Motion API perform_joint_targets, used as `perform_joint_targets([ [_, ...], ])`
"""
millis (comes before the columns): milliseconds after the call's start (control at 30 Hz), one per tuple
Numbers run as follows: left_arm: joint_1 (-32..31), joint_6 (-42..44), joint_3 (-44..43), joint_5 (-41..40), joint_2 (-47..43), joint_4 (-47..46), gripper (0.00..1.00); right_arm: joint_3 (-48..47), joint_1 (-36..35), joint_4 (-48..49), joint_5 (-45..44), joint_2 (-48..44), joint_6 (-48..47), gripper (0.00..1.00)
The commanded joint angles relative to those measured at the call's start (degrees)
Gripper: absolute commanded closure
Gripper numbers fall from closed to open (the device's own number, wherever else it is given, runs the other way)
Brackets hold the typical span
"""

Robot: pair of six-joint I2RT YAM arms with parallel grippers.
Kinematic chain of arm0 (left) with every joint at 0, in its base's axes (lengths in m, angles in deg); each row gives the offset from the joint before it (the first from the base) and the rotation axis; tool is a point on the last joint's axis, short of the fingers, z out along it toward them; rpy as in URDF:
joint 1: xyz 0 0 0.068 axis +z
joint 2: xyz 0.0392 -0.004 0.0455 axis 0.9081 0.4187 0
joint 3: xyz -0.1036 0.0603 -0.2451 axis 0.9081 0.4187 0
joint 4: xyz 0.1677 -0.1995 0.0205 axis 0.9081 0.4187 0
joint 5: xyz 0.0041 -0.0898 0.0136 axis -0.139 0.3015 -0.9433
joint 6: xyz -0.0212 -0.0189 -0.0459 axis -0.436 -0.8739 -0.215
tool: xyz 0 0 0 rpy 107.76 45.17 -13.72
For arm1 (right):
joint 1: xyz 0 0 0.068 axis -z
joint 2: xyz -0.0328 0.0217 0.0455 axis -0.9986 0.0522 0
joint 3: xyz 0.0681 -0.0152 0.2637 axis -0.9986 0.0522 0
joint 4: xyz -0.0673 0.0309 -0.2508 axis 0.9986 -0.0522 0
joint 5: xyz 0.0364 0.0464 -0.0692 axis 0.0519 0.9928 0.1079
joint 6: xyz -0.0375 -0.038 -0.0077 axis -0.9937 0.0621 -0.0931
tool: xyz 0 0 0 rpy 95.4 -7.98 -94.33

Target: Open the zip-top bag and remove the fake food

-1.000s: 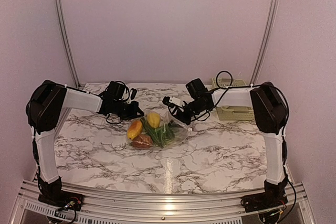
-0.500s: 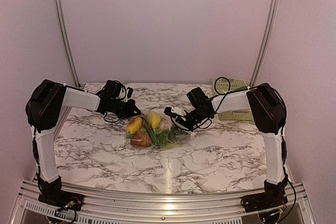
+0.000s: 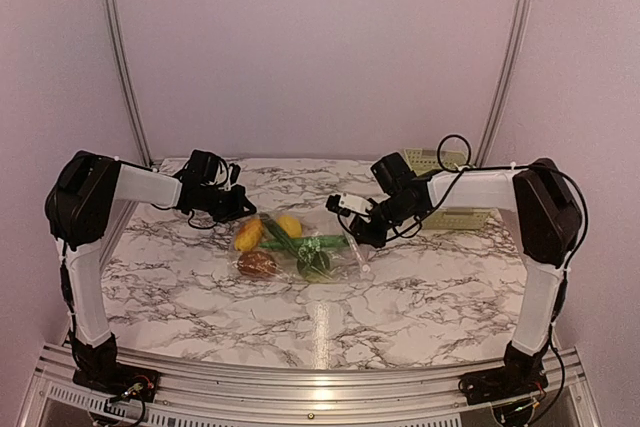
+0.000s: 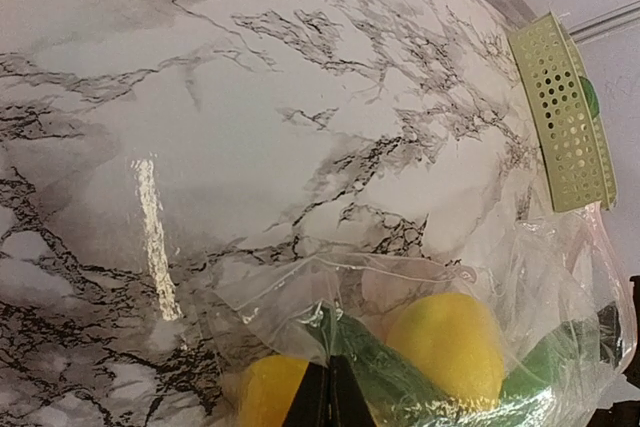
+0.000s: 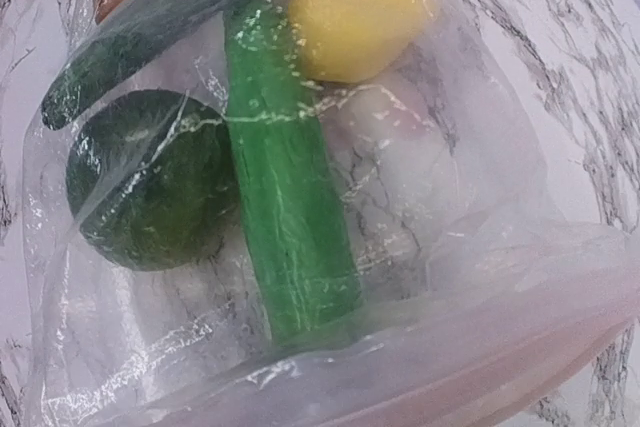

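The grey-veined white marble desk (image 3: pixel 420 297) carries everything. The clear, crinkly zip-top bag (image 3: pixel 343 263) lies at its middle, well apart from the pale green slatted basket (image 3: pixel 462 218) by the right edge. A second ago the bag sat bunched in a roundish heap. Now it is drawn out, its long axis running left to right, roughly parallel to the near edge. The hazy whitish strip closest to my right wrist camera looks like the zip, so I judge the mouth points toward the right edge. I cannot tell whether it has parted. Most of the fake food is inside: the long green pod (image 3: pixel 305 244) has swung to lie along the bag's length, with the yellow lemon (image 3: pixel 290 226), yellow-orange piece (image 3: pixel 248 235), brown round piece (image 3: pixel 258 264) and green ball (image 3: pixel 314 262) around it. My left hand (image 3: pixel 238 212) is pinched tight on the film at the bag's left end. My right hand (image 3: pixel 358 230), wide a second ago, has pulled back rightward at the other end. Its fingers are hidden, so I cannot tell its grip. The stretch suggests both ends are caught, ready for pulling the mouth apart.
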Motion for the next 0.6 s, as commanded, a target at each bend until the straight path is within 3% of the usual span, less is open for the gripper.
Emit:
perform_joint_targets([
  [0,0.45,1.23,0.09,0.63,-0.89,1.46,1.0,2.5,-0.34,-1.79,-3.8,-3.31,-0.49,0.99],
  [200,0.45,1.05,0.15,1.35,-0.3,0.94,1.0,1.18,-1.07,-2.01,-4.08,2.57,0.33,0.92],
  [267,0.48,0.99,0.14,1.37,-0.3,0.94,1.0,0.39,-1.39,-2.12,-4.09,4.45,0.84,0.81],
  [300,0.48,1.09,0.2,1.37,-0.42,0.9,1.0,-0.12,-1.5,-2.19,-4.13,5.35,1.2,0.69],
  [400,0.47,1.14,0.45,1.45,-0.77,0.94,1.0,-1.06,-1.73,-2.07,-3.9,6.95,2.06,0.57],
  [467,0.46,1.3,0.57,1.39,-0.99,1.07,1.0,-1.56,-1.86,-2.32,-4.19,7.22,2.25,0.58],
  [567,0.43,1.88,0.32,1.15,-1.16,1.74,1.0,-1.76,-1.87,-3.18,-5.17,5.88,2.15,0.84],
])
